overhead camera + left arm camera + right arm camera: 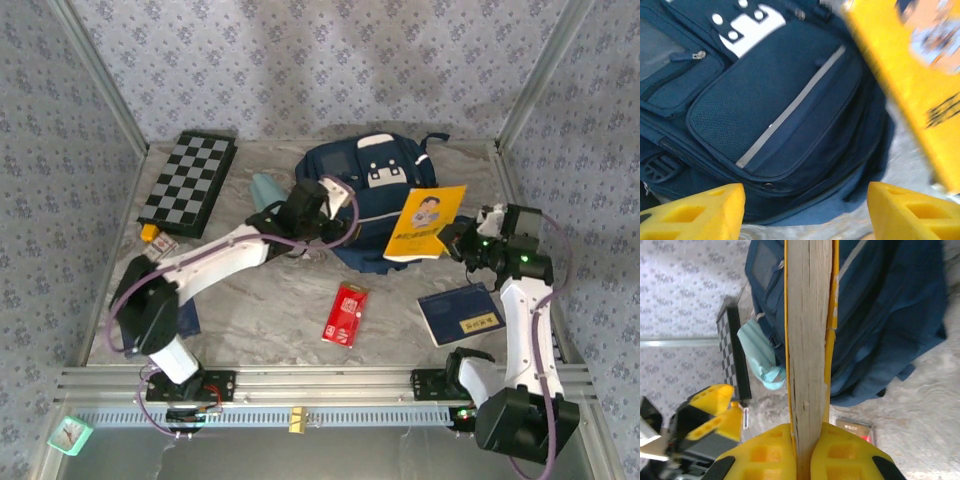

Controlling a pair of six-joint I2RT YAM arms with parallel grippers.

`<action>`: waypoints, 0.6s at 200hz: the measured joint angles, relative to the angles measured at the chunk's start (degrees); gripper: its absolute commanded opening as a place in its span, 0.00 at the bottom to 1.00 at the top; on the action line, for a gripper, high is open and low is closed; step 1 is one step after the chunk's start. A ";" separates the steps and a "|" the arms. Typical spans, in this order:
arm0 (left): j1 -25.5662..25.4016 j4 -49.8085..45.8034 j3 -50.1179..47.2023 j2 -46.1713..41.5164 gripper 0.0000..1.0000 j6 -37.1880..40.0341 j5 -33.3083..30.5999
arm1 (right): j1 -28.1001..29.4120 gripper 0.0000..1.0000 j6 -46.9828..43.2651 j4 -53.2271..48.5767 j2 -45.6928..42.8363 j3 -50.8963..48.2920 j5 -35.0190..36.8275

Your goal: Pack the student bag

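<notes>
Your student bag point(352, 170) lies flat at the far middle of the tabletop point(270, 310). It is big, soft and dark blue, with white patches and a pale pocket stripe.

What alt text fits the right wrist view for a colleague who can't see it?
The right claw is shut on a yellow-covered book, seen edge-on, its pages running up the frame's middle in front of the navy student bag. Left of it are a pale teal item against the bag, the edge of the chessboard and the left claw.

Chessboard point(188, 178) L of student bag point(365, 190); packet point(345, 313) in front.
</notes>
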 measured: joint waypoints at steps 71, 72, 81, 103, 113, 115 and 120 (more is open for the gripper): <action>-0.66 -8.20 16.68 18.69 0.79 15.80 1.90 | -7.28 0.00 -2.62 -1.66 0.52 0.00 -2.99; -0.68 -8.26 16.81 18.82 0.79 15.87 1.95 | -7.30 0.00 -2.64 -1.66 0.55 0.00 -3.04; -0.87 -9.03 18.75 20.44 0.80 17.07 2.27 | -7.43 0.00 -2.67 -1.57 0.83 0.00 -3.13; -1.57 -10.99 23.45 24.33 0.81 18.93 2.86 | -7.50 0.00 -2.62 -1.07 1.29 -0.02 -3.32; -1.84 -12.13 25.92 26.47 0.81 19.56 2.89 | -7.52 0.00 -2.62 -0.76 1.42 -0.02 -3.39; -1.88 -12.48 26.60 27.02 0.82 19.74 2.91 | -7.52 0.00 -2.62 -0.70 1.42 -0.02 -3.45; -1.92 -13.14 28.11 28.26 0.82 20.02 2.86 | -7.52 0.00 -2.62 -0.48 1.49 -0.02 -3.50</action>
